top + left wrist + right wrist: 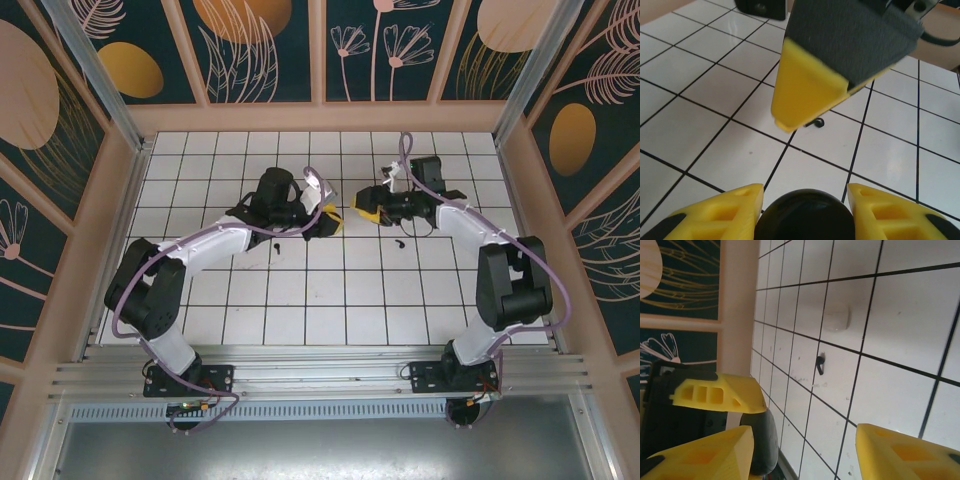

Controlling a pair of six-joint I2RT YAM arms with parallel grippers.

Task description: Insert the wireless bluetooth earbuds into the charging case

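The floor tiles (pixel 320 300) are white with a black grid. The walls (pixel 270 50) are dark teal with peach and orange leaf patterns. Left gripper (pixel 804 188) and right gripper (pixel 804 430) have yellow fingers. The earbud (pixel 820 365) is black, the charging case (pixel 836 320) too

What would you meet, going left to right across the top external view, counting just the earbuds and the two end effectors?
black earbud on the tiles → left end effector → right end effector → second black earbud
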